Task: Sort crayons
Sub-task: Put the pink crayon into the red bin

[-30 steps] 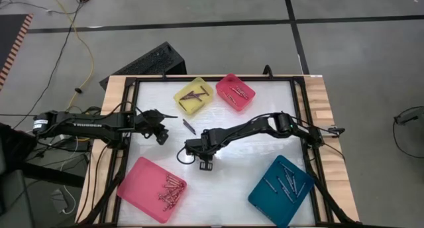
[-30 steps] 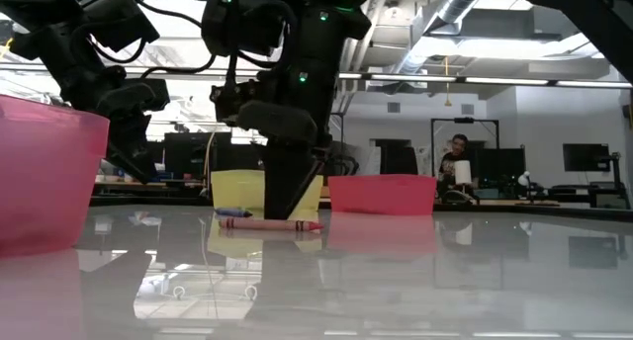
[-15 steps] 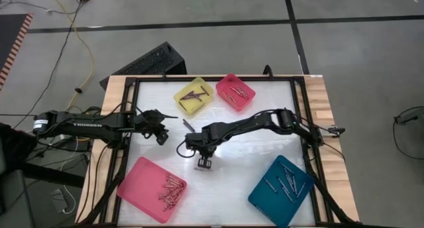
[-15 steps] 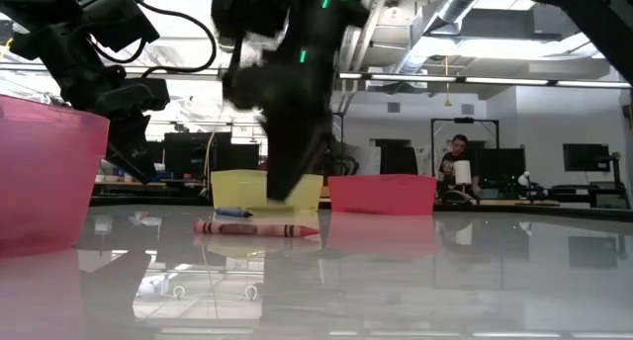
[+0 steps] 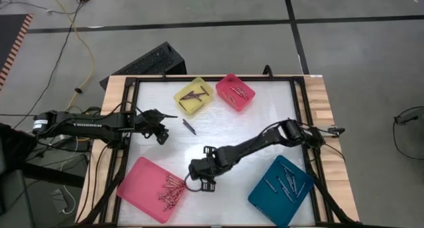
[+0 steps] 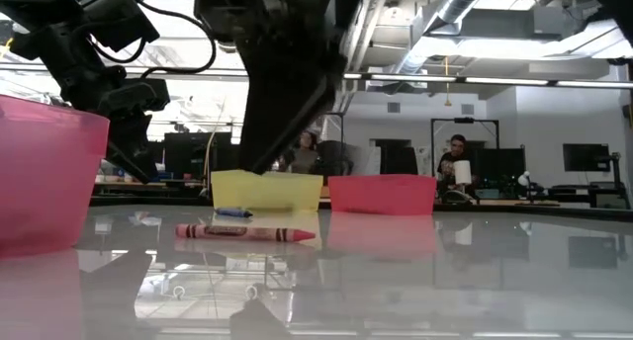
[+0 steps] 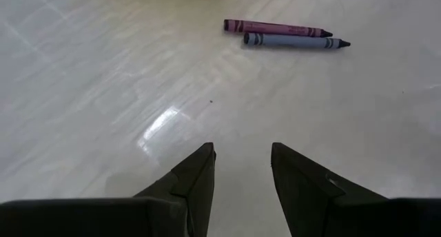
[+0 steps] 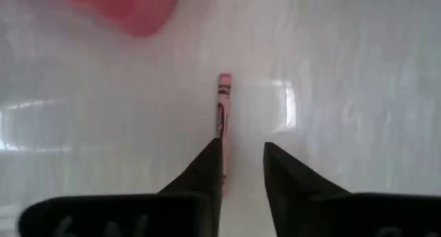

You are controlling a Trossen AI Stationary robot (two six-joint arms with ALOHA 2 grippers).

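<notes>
Even, bright light falls from overhead, and the white table (image 5: 265,115) throws it back as soft glare. In the left wrist view a bright patch of glare sits toward seven o'clock from the two crayons (image 7: 286,34), which stay sharp while the dark fingers (image 7: 196,182) near the lens are soft. The right wrist view is washed out and smeared, the pink crayon (image 8: 222,102) blurred along its length. In the low view ceiling lamps flare at twelve o'clock, the near arm (image 6: 287,73) is a blurred silhouette, and the glossy table mirrors the trays.
</notes>
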